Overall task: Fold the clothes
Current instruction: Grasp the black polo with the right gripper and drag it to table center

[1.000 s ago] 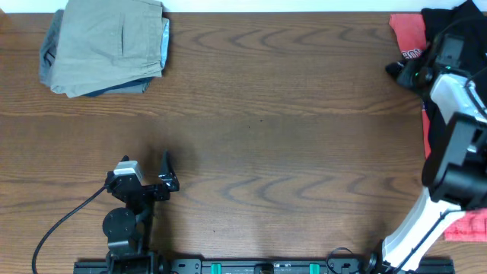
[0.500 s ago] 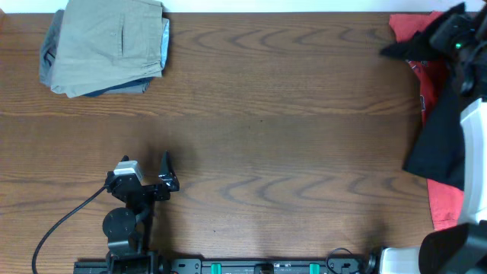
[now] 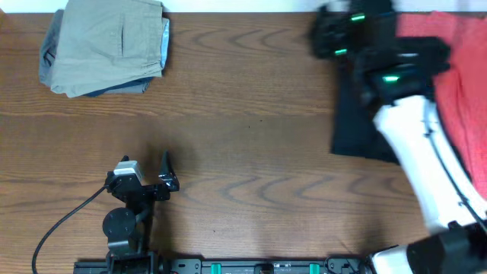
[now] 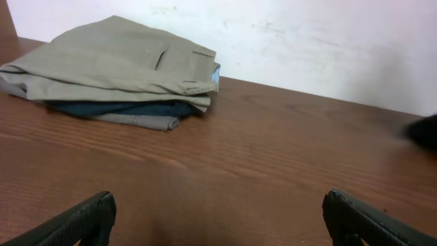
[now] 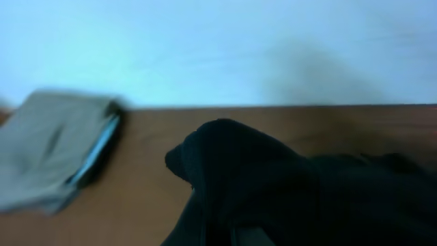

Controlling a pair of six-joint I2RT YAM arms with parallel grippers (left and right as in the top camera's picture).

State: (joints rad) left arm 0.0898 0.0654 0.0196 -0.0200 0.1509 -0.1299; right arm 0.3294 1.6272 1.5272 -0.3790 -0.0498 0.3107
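Note:
The clothes, a black shirt [image 3: 354, 122], hang in a bunch from my right gripper [image 3: 327, 34] above the far right part of the table. In the right wrist view the dark fabric [image 5: 273, 184] fills the lower frame and hides the fingers, which are shut on it. My left gripper [image 3: 169, 173] hovers well above the front left of the table, far from the shirt. Its jaws stand wide open with only bare wood between the fingertips [image 4: 89, 219].
A folded pile with khaki trousers [image 3: 106, 46] on top lies at the far left corner, also seen in the left wrist view as the folded pile [image 4: 116, 68]. A red-orange T-shirt [image 3: 456, 84] is spread at the far right. A cable [image 3: 61, 221] trails from the left arm.
My right arm has swung left from the table's right edge, lifting the black shirt off the red-orange T-shirt and carrying it inward. The left arm has not moved.

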